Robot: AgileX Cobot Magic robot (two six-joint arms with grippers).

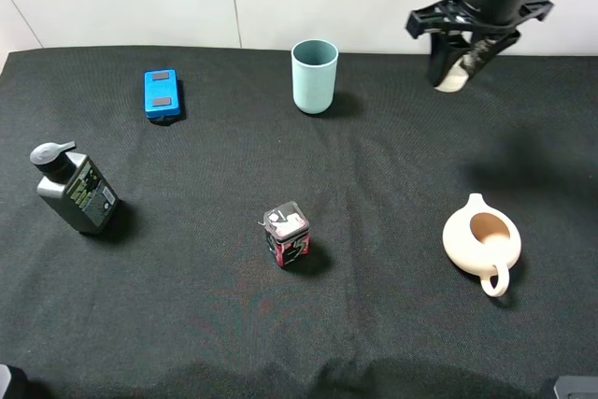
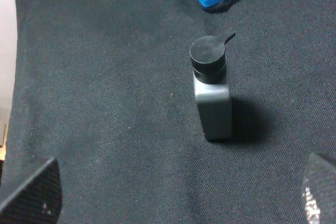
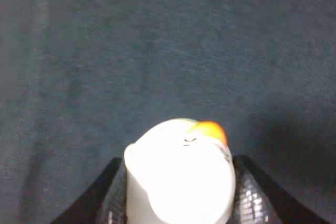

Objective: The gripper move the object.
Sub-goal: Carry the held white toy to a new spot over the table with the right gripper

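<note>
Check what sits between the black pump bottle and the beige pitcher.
A small red-and-black box stands about midway between the pump bottle and the pitcher; nothing else is on that stretch. The exterior high view shows it.

Black end effector (image 1: 458,70), weave-textured fingers (image 3: 253,199)

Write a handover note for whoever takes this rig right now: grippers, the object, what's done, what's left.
Right gripper: shut on the small cream-white figurine with an orange tip, over the far right of the black cloth, apparently lifted clear of it.
Left gripper: open and empty, off to the side of the dark grey pump bottle.
Done: figurine grasped and raised.
Left: carry it over, set it down, release. The drop spot is not shown.
</note>
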